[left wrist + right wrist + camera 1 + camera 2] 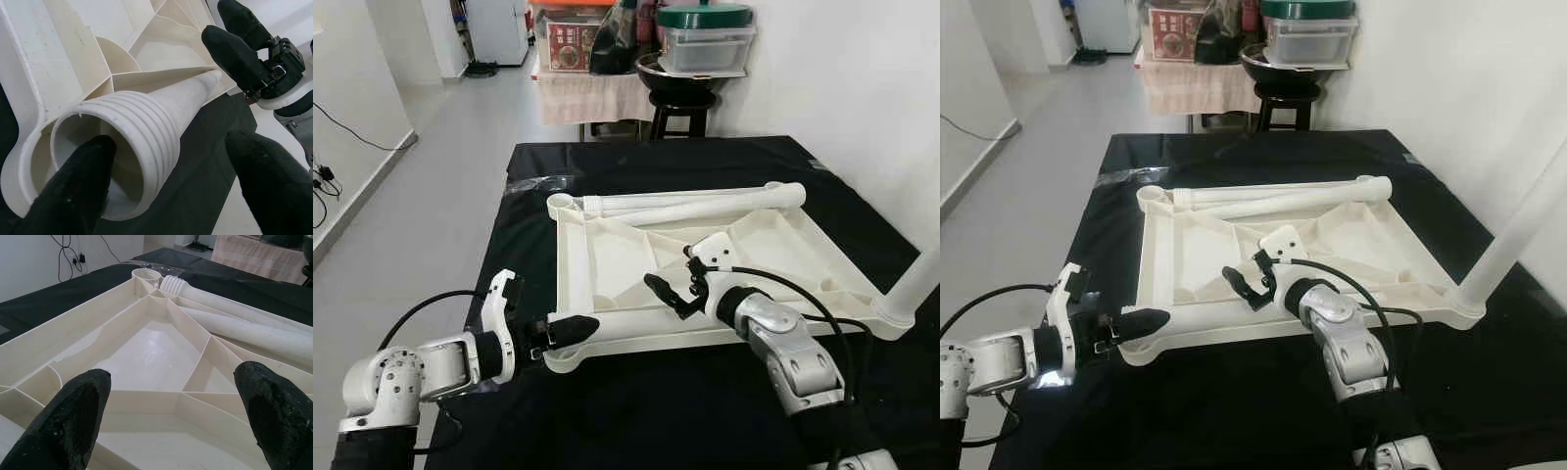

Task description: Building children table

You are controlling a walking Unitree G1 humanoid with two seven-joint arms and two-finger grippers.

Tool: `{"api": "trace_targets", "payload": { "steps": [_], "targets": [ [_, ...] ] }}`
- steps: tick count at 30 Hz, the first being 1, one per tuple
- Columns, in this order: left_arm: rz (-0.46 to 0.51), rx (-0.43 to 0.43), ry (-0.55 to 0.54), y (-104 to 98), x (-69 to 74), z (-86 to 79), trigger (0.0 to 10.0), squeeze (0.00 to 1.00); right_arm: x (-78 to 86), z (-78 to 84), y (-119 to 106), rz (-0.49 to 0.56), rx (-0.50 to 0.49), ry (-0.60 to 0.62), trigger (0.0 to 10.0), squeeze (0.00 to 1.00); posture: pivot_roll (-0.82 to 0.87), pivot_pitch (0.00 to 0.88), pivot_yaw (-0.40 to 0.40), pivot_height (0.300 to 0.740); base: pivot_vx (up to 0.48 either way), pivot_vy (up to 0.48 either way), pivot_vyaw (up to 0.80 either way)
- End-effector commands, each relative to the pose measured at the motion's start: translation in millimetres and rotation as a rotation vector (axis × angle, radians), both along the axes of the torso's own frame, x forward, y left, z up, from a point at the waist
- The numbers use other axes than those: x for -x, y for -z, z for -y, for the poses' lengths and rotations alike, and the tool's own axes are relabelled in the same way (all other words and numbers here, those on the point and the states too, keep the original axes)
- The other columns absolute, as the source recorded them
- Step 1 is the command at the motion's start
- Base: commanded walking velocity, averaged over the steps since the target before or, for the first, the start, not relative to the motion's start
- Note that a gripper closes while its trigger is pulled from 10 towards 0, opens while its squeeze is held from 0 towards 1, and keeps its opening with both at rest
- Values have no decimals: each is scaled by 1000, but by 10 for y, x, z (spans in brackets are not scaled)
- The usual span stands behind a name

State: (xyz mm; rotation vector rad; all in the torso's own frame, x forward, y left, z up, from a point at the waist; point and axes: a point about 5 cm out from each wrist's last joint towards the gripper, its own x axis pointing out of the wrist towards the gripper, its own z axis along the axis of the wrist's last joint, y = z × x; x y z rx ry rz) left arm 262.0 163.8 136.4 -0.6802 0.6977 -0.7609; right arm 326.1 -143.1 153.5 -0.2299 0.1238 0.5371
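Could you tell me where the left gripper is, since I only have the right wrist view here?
Observer: The left gripper is at the near-left corner socket of the upturned tabletop. It is open, with one finger inside the hollow end of the loose leg lying there.
Operator: Thank you. Is any leg fitted yet?
Observer: Yes, one leg stands upright in the near-right corner.
Operator: And where does my right gripper sit over the tabletop?
Observer: The right gripper hovers open above the ribs near the middle of the front edge, holding nothing.
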Motion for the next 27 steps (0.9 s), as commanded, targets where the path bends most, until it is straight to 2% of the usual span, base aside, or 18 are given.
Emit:
{"api": "trace_targets", "payload": {
  "steps": [1,5,8,19,21,22,23,24,25,27],
  "targets": [
    [-10,-10,21,25,-4,-1,0,0,-12,18,-62,28,15,8,10000,0,-108,0,-28,740,0,0,0],
    [-1,-16,28,36,-31,-1,0,0,-12,16,-65,30,14,10,10000,0,-115,0,-24,740,0,0,0],
    [57,9,66,-27,-91,54,0,0,-14,15,-76,37,15,18,10000,0,-121,0,-16,740,0,0,0],
    [72,21,94,-11,-94,74,0,0,-41,-1,-120,65,16,29,10000,0,-132,0,-7,740,0,0,0],
    [98,4,84,-8,-97,45,0,0,-67,16,-222,110,-44,51,10000,0,-132,0,-4,740,0,0,0],
    [98,4,84,-8,-97,45,0,0,-67,16,-222,110,-44,51,10000,0,-132,0,-4,740,0,0,0],
    [132,-8,68,-37,-106,15,0,0,-78,21,-313,143,-108,53,10000,0,-132,0,-3,740,0,0,0],
    [132,-8,68,-37,-106,15,0,0,-78,21,-313,143,-108,53,10000,0,-132,0,-3,740,0,0,0],
    [182,-24,32,-86,-127,-33,0,0,-73,5,-428,179,-193,34,10000,0,-131,0,-3,740,0,0,0],
    [182,-24,32,-86,-127,-33,0,0,-73,5,-428,179,-193,34,10000,0,-131,0,-3,740,0,0,0]
  ]
}}
